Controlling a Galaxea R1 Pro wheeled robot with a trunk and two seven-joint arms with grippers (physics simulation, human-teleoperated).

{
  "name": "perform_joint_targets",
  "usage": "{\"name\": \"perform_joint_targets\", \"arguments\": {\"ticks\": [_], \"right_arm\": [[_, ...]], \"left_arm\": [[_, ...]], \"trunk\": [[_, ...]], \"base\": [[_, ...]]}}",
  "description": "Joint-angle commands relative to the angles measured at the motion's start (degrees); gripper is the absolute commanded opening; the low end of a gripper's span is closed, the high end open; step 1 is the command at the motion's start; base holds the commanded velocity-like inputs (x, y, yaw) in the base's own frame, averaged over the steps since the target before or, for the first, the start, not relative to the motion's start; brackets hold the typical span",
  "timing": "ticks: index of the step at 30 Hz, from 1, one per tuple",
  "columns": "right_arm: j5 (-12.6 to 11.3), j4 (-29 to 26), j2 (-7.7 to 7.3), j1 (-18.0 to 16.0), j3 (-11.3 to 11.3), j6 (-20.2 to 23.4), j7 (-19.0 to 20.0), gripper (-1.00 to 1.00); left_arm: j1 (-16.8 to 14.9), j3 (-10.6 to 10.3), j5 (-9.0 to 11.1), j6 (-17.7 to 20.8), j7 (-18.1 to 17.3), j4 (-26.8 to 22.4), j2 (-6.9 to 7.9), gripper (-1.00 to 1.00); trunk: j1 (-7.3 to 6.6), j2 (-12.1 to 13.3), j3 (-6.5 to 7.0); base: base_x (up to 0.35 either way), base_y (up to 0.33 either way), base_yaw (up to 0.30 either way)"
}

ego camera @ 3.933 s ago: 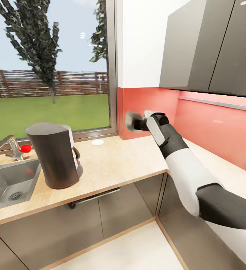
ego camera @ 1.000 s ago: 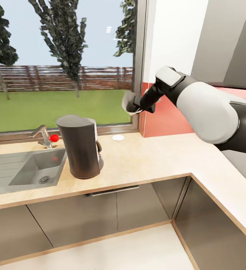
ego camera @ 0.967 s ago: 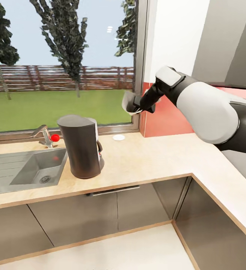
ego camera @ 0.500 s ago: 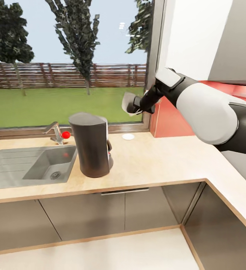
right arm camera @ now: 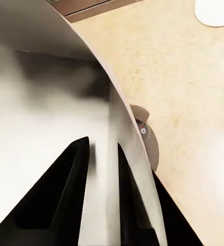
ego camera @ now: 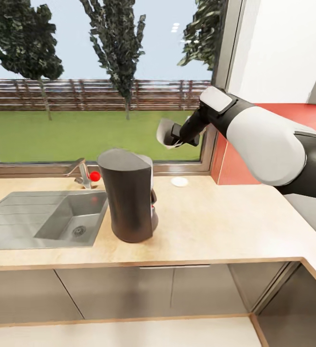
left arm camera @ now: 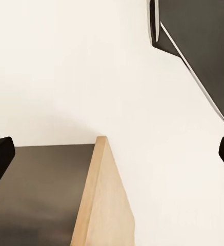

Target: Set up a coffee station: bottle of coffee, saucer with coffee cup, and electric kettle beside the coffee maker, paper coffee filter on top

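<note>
The dark grey coffee maker (ego camera: 129,200) stands on the beige kitchen countertop (ego camera: 215,226), just right of the sink. My right gripper (ego camera: 171,137) hangs above and to the right of its top, shut on the white paper coffee filter (ego camera: 163,130). In the right wrist view the filter (right arm camera: 50,102) curves around the black fingers (right arm camera: 73,189), with the coffee maker (right arm camera: 148,141) below. The small white saucer (ego camera: 179,181) lies by the window sill and also shows from the right wrist (right arm camera: 217,10). My left gripper (left arm camera: 112,159) is open with nothing between its fingers.
A steel sink (ego camera: 47,224) with a faucet and red knob (ego camera: 95,176) is set into the counter at the left. A window runs behind it, and a red backsplash (ego camera: 235,164) starts at the right. The counter turns a corner at the far right.
The camera has swung, so the sink, coffee maker and saucer sit further right in the picture. My right arm holds the same pose with the filter still gripped.
</note>
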Motion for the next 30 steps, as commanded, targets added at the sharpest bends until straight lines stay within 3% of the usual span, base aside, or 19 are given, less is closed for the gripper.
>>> {"name": "perform_joint_targets", "arguments": {"ticks": [1, 8, 17, 23, 30], "right_arm": [[-0.2, -0.1, 0.02, 0.0, -0.5, 0.1, -0.6, -1.0], [-0.2, -0.1, 0.02, 0.0, -0.5, 0.1, -0.6, -1.0], [0.0, -0.2, 0.02, 1.3, -0.5, 0.2, -0.6, -1.0], [-0.2, -0.3, 0.02, 1.2, -0.5, 0.2, -0.6, -1.0], [-0.2, -0.4, 0.02, 1.3, -0.6, 0.2, -0.7, -1.0]], "left_arm": [[-0.1, 0.5, -0.6, 0.0, 0.2, 0.1, 0.01, 1.0], [-0.1, 0.7, -0.6, 0.0, 0.2, 0.1, 0.01, 1.0], [-0.1, 0.9, -0.4, -0.2, 0.3, 0.0, -0.1, 1.0], [-0.1, 2.3, 1.5, 0.0, 0.4, 0.0, -0.03, 1.0], [-0.1, 2.4, 3.7, -0.1, 0.4, 0.0, -0.16, 1.0]], "trunk": [[0.04, -0.1, -0.12], [0.04, -0.1, 0.0], [0.04, -0.1, 0.0], [0.04, -0.1, 0.0], [0.04, -0.1, 0.0]], "base": [[0.096, 0.0, 0.044], [0.021, 0.0, 0.185], [0.0, 0.0, 0.024], [0.117, -0.003, 0.0], [0.24, -0.078, 0.144]]}}
